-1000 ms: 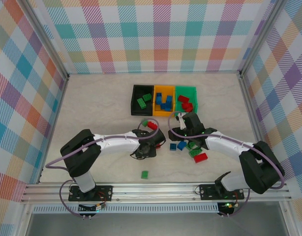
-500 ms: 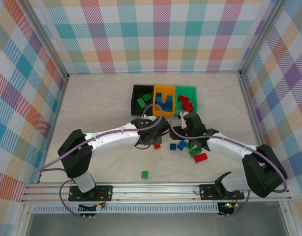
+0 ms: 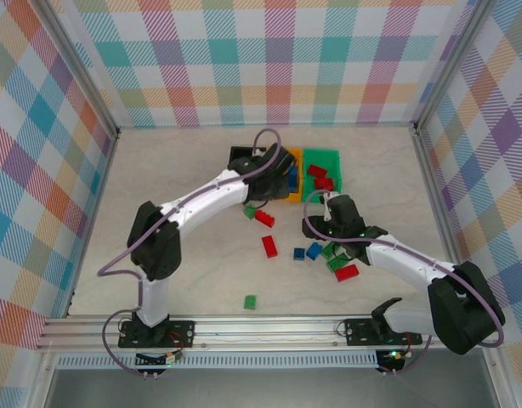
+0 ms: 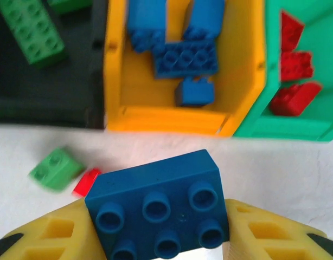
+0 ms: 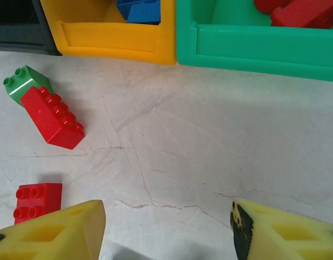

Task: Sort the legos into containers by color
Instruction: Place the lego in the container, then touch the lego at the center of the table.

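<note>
Left pincer is clamped on a blue brick, hanging right by the orange bin, which sits between the black bin and the green bin. Right pincer is spread apart with nothing in it over the table. A long red brick touching a small green brick lies loose near the bins.

Reaching toward the bench's far edge with left claw clamped on blue lego; holding right claw spread apart.
</note>
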